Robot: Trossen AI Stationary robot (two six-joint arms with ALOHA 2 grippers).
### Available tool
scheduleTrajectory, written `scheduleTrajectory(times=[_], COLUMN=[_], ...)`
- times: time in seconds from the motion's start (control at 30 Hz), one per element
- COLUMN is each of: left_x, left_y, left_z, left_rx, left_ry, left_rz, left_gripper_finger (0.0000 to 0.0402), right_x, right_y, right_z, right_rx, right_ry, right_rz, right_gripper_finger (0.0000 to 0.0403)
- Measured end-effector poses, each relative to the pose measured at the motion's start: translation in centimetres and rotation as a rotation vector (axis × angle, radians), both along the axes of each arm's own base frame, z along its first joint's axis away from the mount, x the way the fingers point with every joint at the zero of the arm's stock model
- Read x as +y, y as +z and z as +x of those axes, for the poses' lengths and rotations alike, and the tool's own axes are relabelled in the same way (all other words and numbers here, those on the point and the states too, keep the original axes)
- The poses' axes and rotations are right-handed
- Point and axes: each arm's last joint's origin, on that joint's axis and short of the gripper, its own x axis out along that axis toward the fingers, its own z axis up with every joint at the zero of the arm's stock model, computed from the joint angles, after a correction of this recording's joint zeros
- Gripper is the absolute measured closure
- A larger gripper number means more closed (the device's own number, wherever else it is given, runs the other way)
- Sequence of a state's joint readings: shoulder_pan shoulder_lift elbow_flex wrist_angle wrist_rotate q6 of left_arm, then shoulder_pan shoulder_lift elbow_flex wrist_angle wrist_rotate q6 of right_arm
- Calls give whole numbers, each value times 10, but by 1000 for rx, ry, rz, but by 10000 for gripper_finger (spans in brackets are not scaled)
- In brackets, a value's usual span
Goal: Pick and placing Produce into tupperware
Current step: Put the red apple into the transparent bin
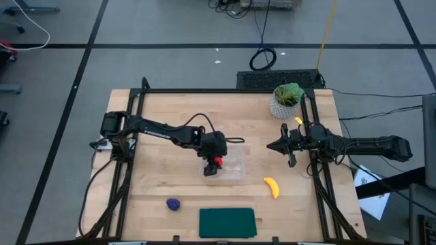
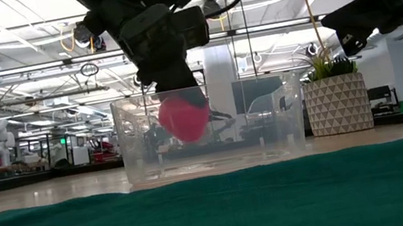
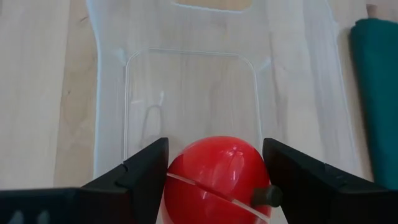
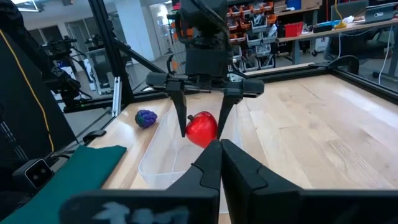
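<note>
The red round piece (image 3: 214, 180) sits between the fingers of my left gripper (image 1: 214, 165), inside the walls of the clear tub (image 1: 233, 160) at the table's middle. In the low view the red piece (image 2: 183, 119) hangs above the tub's floor (image 2: 219, 164). The yellow banana (image 1: 272, 187) lies on the wood to the tub's near right. The purple lump (image 1: 173, 203) lies to its near left. My right gripper (image 1: 274, 145) is shut and hovers right of the tub, pointing toward it. My left gripper pinches the red round piece by its two sides (image 3: 171, 177) between both fingers (image 3: 146, 171). The fingers come from above, pointing down into the tub, and in the right wrist view they meet the piece (image 4: 201, 129) only at their free ends. The piece is lifted clear of the tub's floor.
A dark green mat (image 1: 227, 222) lies at the near edge, in front of the tub. A leafy plant in a white pot (image 1: 286, 101) stands at the far right corner. Bare wood lies left of the tub and between the tub and the banana.
</note>
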State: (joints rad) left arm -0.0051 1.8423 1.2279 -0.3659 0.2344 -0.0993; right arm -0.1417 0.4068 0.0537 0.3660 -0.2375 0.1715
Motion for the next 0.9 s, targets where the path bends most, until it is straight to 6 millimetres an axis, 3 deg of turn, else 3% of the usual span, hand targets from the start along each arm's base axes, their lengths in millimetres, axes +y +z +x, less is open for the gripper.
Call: scheduleTrajectory(times=[0.9], left_x=[-6], left_y=[-3], left_z=[-2], left_rx=[5], left_ry=[11], left_rz=[85], left_gripper_finger=[149], right_x=[0], right_y=[0], right_z=[0], right_rx=[3], right_ry=[0], right_rz=[1], right_gripper_finger=[403])
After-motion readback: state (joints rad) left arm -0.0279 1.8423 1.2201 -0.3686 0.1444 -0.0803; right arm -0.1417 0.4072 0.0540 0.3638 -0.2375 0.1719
